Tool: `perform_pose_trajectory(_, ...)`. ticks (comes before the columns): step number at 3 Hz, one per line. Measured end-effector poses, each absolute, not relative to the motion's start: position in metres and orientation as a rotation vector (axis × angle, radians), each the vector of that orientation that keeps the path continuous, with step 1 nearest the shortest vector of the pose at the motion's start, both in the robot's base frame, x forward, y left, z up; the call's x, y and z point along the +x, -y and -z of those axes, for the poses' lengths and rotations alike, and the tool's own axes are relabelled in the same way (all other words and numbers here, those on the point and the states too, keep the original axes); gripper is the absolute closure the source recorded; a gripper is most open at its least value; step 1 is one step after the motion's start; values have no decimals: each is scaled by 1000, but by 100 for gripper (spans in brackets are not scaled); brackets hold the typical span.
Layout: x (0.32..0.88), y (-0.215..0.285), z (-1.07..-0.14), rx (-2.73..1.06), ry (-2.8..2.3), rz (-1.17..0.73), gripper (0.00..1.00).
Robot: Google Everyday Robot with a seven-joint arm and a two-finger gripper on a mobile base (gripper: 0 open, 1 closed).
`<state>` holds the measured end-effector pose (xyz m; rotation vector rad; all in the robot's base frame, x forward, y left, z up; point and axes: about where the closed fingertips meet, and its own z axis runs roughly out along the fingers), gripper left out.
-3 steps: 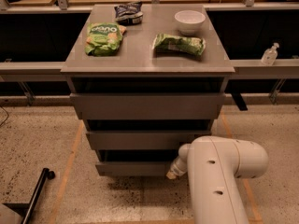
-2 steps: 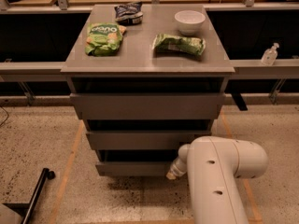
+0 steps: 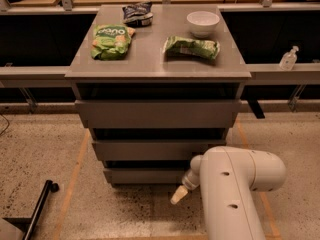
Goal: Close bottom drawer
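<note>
Beside the bottom drawer [image 3: 142,176], the claw [image 3: 179,194] has opened wide.

A robotics test lab: orange tape lines [image 3: 75,176] on speckled floor [image 3: 35,149], a green snack bag [image 3: 111,40] near the worktop's [image 3: 150,64] left edge, end effector [image 3: 179,194] low beside the bottom drawer [image 3: 145,175].

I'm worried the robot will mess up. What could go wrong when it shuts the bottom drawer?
The gripper sits low, near the right end of the bottom drawer. A push from there might slip under the front, or turn the drawer crooked so that it jams. A hard shove might also shake the cabinet and slide the white bowl on top.
</note>
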<state>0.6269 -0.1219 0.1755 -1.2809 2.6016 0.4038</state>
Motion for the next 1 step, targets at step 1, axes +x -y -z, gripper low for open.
perform_pose_trajectory(1,627,122,-175,-1281,-2602,-404,0)
